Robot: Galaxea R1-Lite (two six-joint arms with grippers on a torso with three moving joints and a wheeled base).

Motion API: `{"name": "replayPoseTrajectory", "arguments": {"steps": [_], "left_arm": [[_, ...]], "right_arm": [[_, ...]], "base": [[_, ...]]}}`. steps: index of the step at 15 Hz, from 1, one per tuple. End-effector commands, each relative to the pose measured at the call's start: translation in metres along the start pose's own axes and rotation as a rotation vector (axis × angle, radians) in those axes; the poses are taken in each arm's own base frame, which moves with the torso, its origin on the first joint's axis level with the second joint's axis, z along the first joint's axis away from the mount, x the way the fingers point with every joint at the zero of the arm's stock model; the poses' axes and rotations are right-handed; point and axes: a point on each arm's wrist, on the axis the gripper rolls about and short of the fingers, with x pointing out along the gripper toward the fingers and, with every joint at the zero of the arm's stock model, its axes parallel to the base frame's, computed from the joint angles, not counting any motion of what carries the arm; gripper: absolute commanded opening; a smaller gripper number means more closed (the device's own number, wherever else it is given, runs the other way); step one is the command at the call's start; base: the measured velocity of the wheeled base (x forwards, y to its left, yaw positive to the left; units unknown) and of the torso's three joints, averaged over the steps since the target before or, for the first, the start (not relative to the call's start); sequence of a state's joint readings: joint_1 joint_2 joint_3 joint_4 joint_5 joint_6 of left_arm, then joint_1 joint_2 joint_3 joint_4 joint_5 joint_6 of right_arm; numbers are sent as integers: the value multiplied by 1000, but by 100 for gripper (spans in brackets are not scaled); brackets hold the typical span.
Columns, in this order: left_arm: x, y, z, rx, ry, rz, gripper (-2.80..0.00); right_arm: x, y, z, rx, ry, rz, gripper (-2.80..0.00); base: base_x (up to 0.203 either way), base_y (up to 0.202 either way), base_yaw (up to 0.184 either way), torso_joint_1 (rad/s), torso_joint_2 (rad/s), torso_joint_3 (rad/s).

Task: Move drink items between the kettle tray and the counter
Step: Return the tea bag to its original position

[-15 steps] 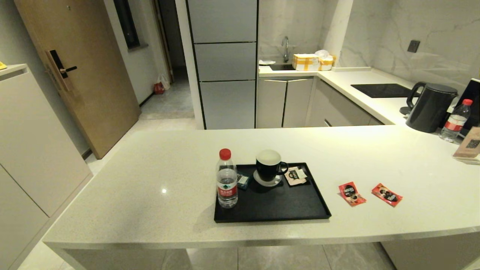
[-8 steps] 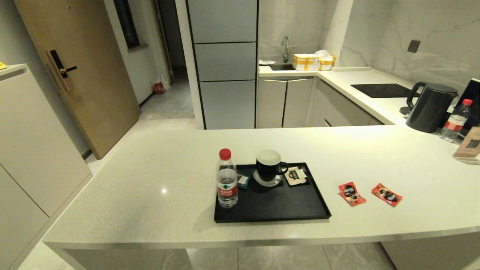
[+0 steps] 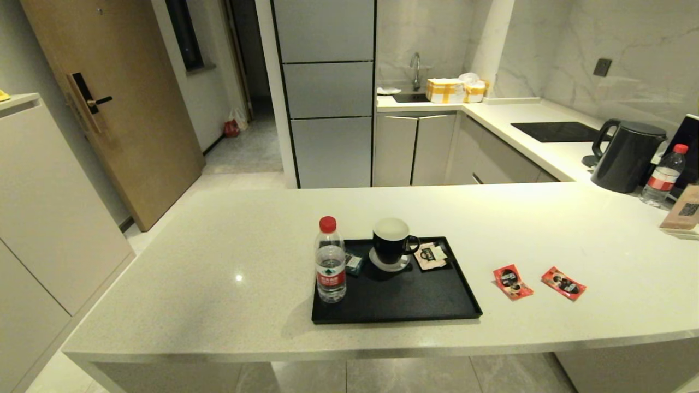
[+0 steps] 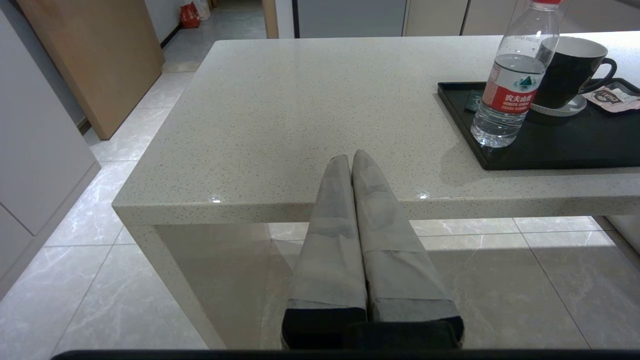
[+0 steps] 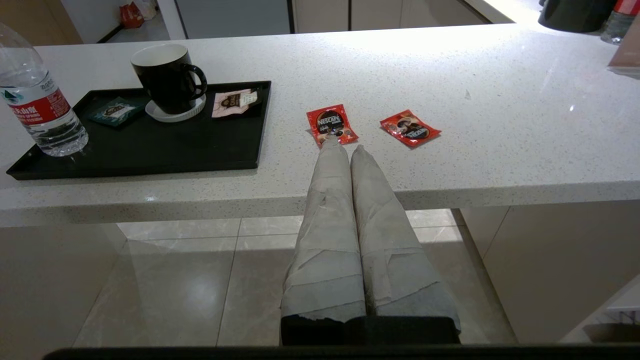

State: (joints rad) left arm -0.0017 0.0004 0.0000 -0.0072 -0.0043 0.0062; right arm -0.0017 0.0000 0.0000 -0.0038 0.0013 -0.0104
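Two red foil sachets, the drink items, lie flat on the cream counter (image 3: 218,262) right of the black kettle tray (image 3: 404,308): one nearer the tray (image 3: 511,281) (image 5: 331,124), one further right (image 3: 563,283) (image 5: 410,128). Neither arm shows in the head view. My right gripper (image 5: 344,146) is shut and empty, hanging before the counter's front edge, its tips short of the nearer sachet. My left gripper (image 4: 350,157) is shut and empty too, off the counter's front edge to the left of the tray (image 4: 480,150).
On the tray stand a water bottle (image 3: 330,261), a black mug (image 3: 392,242) on a white coaster, a cream sachet (image 3: 430,255) and a teal packet (image 3: 353,263). A black kettle (image 3: 628,155), another bottle (image 3: 663,176) and a card stand (image 3: 682,214) sit far right.
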Motion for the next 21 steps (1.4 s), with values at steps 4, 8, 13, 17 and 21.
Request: {"name": "replayPoseTrajectory", "arguments": {"steps": [4, 8, 13, 17, 21], "left_arm": [[0, 0, 0, 0, -1, 0, -280], [0, 0, 0, 0, 1, 0, -280], [0, 0, 0, 0, 1, 0, -280], [0, 0, 0, 0, 1, 0, -280], [0, 0, 0, 0, -1, 0, -280]], "right_arm": [[0, 0, 0, 0, -1, 0, -280], [0, 0, 0, 0, -1, 0, -280], [0, 0, 0, 0, -1, 0, -280], [0, 0, 0, 0, -2, 0, -280], [0, 0, 0, 0, -1, 0, -280]], "base": [[0, 0, 0, 0, 0, 0], [0, 0, 0, 0, 0, 0], [0, 0, 0, 0, 0, 0], [0, 0, 0, 0, 0, 0], [0, 0, 0, 0, 0, 0]]}}
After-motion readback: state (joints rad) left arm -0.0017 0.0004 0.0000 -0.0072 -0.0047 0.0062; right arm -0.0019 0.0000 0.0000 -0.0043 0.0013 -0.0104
